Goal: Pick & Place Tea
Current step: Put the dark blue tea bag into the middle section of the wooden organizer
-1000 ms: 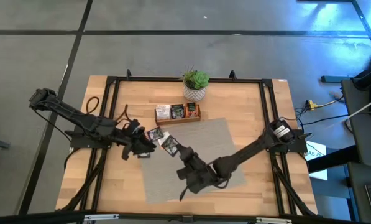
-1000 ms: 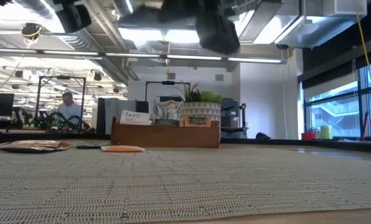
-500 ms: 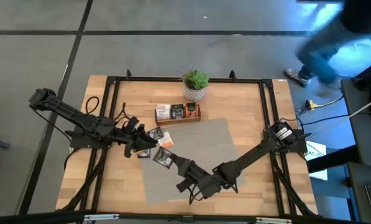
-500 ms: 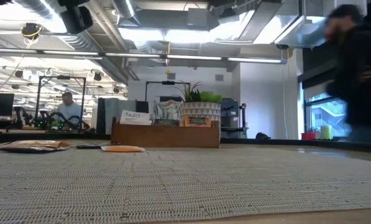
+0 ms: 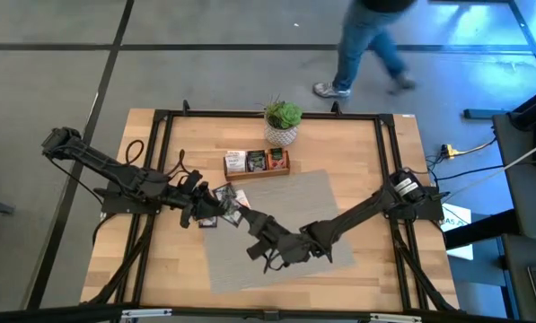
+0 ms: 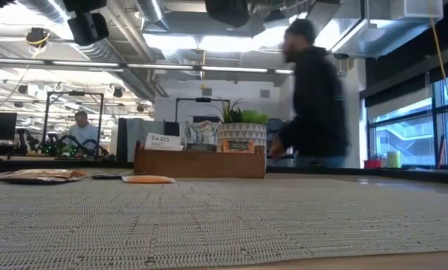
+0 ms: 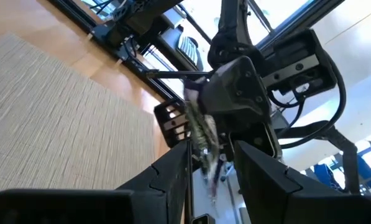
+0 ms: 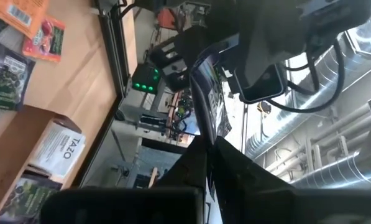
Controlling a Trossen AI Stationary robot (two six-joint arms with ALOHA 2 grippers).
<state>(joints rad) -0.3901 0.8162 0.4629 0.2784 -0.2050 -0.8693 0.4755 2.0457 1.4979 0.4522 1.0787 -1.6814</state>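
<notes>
While several tea packets (image 5: 223,194) lie loose at the far-left corner of the grey ribbed mat (image 5: 285,220), we judge the job only partly done — some already stand in the wooden tray (image 5: 257,163) just in front of the potted plant (image 5: 283,121), but how many we cannot count. One packet (image 8: 209,102) sits edge-on between the closed fingers of our right end effector (image 5: 252,222), lifted over the mat close to the loose pile; it still has to travel to the tray. Our left end effector (image 5: 215,205) hovers at the pile with its fingers spread, and its wrist camera looks between them at the right arm's head and a blurred packet (image 7: 204,134) hanging there — we see nothing gripped in it. More loose packets, orange-red and dark, show on the bench (image 8: 54,87) in the right wrist view. As for writing, "TAZO" reads clearly on a white packet (image 8: 59,148) in the tray, and again on the white one (image 6: 160,140) standing up in the low view; other labels are too small to read. A person (image 6: 314,101) walks past behind the bench.
</notes>
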